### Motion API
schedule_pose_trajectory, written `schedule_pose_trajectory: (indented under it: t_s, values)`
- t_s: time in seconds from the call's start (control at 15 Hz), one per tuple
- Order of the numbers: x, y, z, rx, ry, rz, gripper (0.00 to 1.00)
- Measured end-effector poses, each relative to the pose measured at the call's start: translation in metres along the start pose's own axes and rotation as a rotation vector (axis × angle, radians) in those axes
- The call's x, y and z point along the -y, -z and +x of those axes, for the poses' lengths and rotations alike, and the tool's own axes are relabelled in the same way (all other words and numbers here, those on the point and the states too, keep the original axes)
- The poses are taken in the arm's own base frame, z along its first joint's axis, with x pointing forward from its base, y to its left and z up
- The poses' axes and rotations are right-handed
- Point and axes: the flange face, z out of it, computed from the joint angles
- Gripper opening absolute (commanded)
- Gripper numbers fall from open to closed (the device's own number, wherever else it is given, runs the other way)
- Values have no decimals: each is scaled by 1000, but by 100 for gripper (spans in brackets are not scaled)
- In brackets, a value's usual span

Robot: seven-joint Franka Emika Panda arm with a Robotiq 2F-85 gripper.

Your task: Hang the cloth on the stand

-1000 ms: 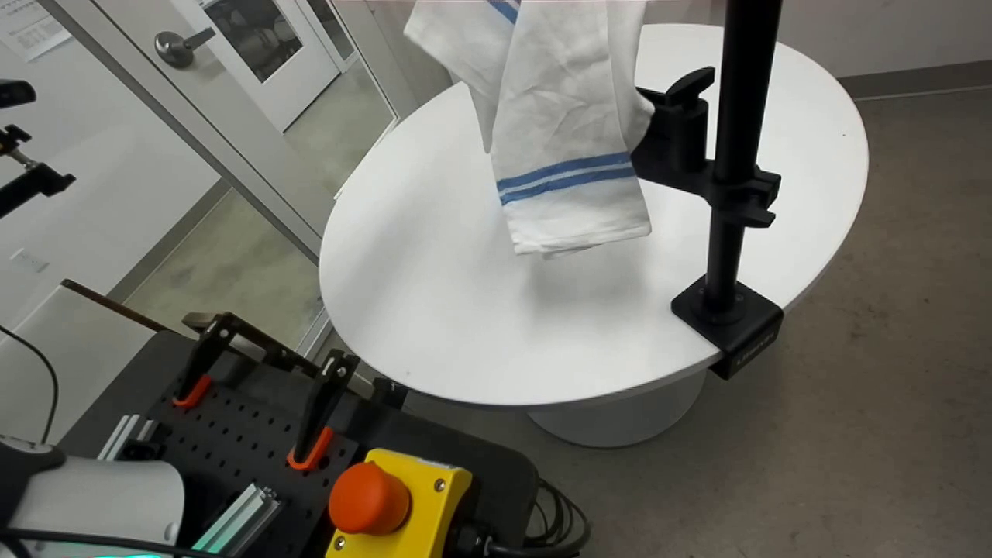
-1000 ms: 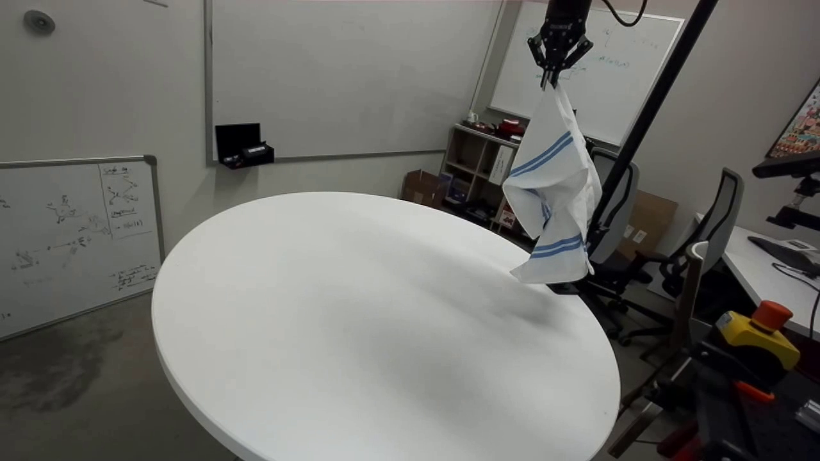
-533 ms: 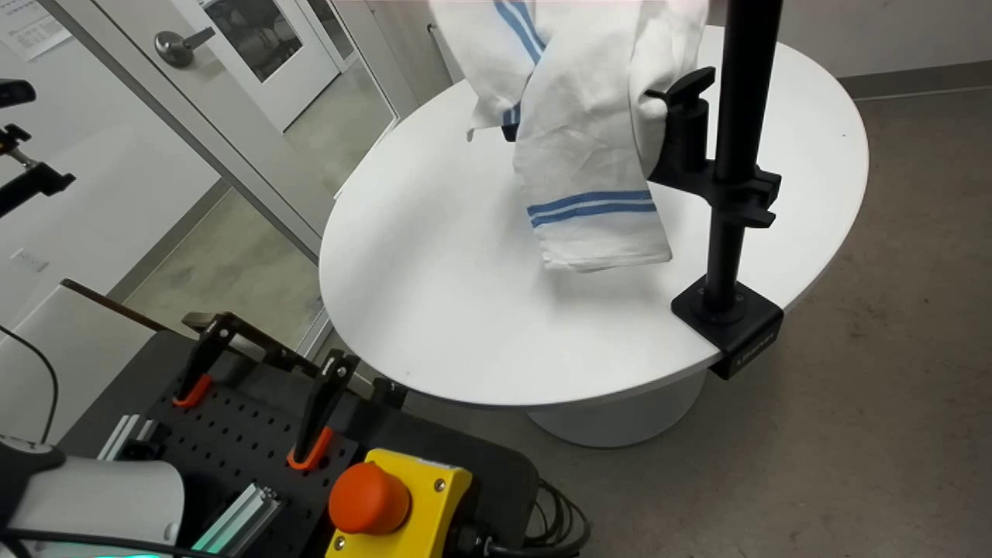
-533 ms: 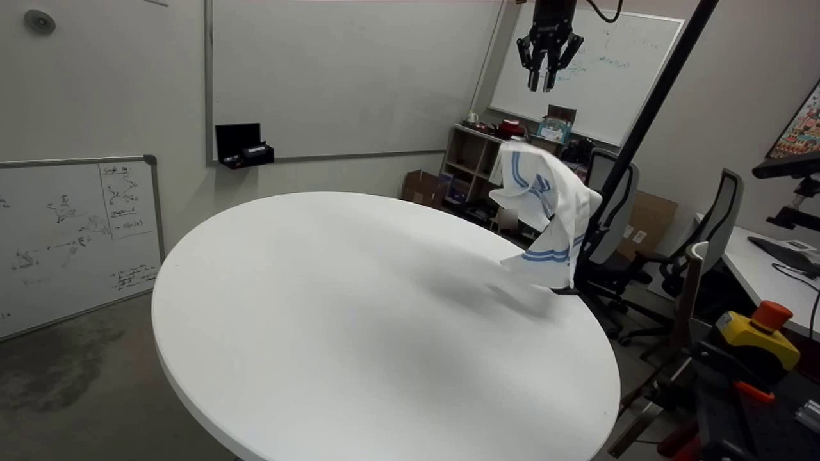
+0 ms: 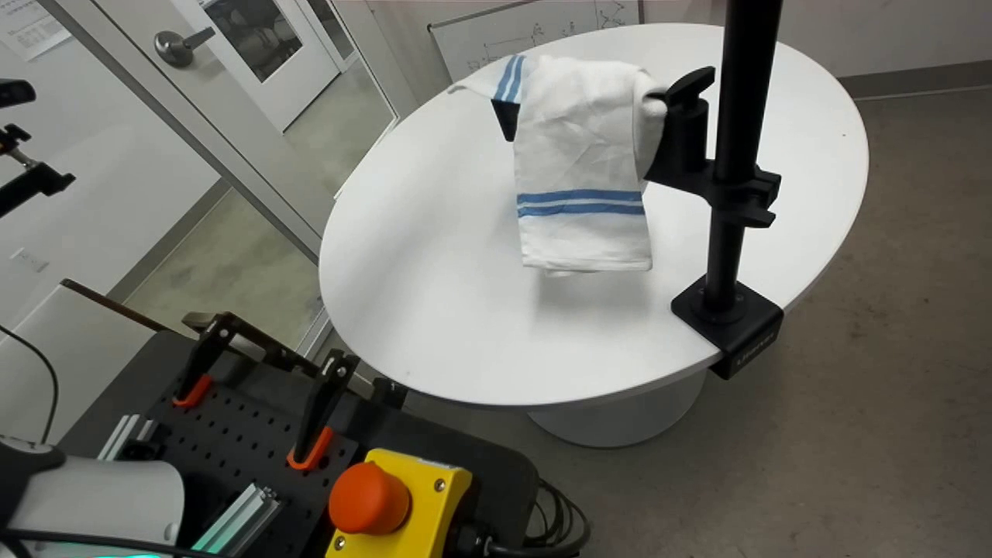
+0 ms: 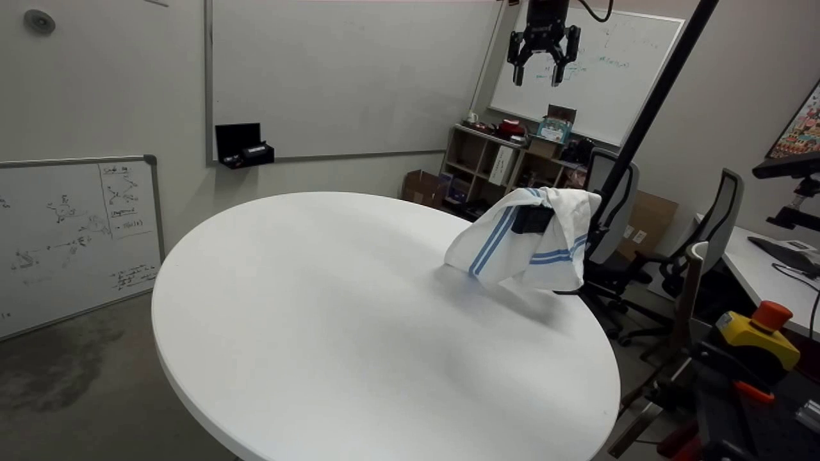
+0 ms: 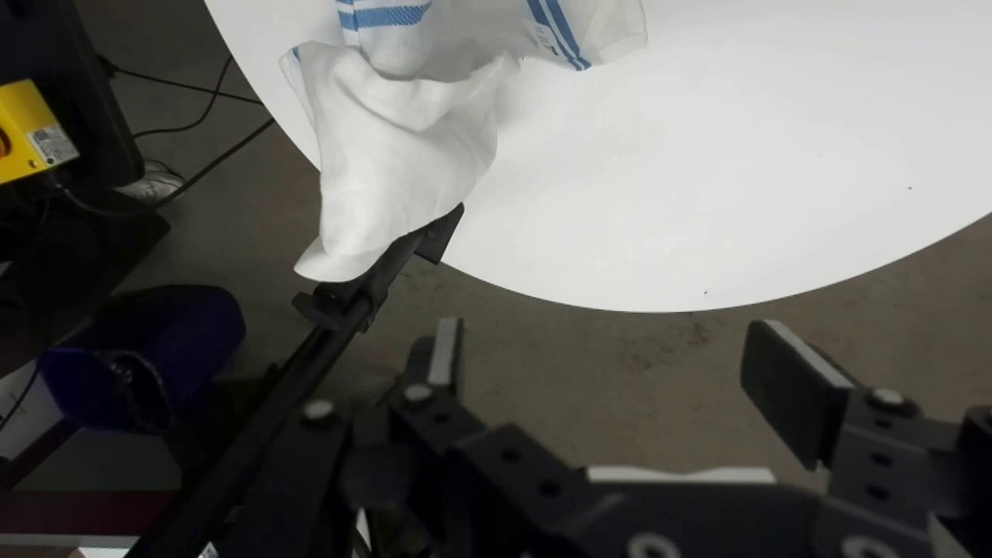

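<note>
Where the stand (image 5: 750,77) reaches out over the table (image 5: 418,310), the cloth (image 5: 581,139) lies draped across its flat arm (image 6: 532,219), falling on both sides. White fabric, lightly creased; paired blue stripes cross one drop, parallel to a nearly level hem. A second striped part flares past the arm's end, black showing beneath. Seen end-on, a striped drop slants outward like a loose wing, the arm's tip between the two falls.

Well above the cloth and apart from it: gripper (image 6: 537,80), fingers (image 7: 794,391) spread wide, holding nothing. Wrist view: cloth in soft folds toward the upper left, floor (image 7: 604,372) showing between the fingers, table edge just past the tips.

Surface: round, white, smooth, soft grey shadow (image 5: 593,294) under the cloth. Stand's base (image 5: 728,322) sits at the rim, pole (image 5: 726,263) upright; lettering too small to read. Pale pedestal (image 5: 620,418) below.

Room: large whiteboard (image 6: 352,77) on the wall; smaller board (image 6: 77,243) bearing handwriting; loaded shelf unit (image 6: 467,150), cardboard box (image 6: 423,187) beside it; office chair (image 6: 721,214) by a white desk (image 6: 759,272). In an exterior view, a yellow box (image 5: 434,496) with an orange button (image 5: 368,497) at the edge of a black worktop (image 5: 496,469); farther off, a lever handle (image 5: 177,48) on a grey door (image 5: 256,147).
</note>
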Motion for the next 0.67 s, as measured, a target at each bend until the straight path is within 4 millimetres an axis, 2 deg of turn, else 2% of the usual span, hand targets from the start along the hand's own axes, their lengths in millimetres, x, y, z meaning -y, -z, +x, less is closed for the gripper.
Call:
schedule_pose_trajectory:
  t_s: [0.2, 0.33, 0.47, 0.67]
  values:
    - [1, 7, -3, 0, 5, 14, 100]
    - [1, 16, -13, 9, 35, 39, 100]
    - [0, 31, -31, 22, 95, 79, 100]
    - [-10, 52, -72, 46, 216, 135, 100]
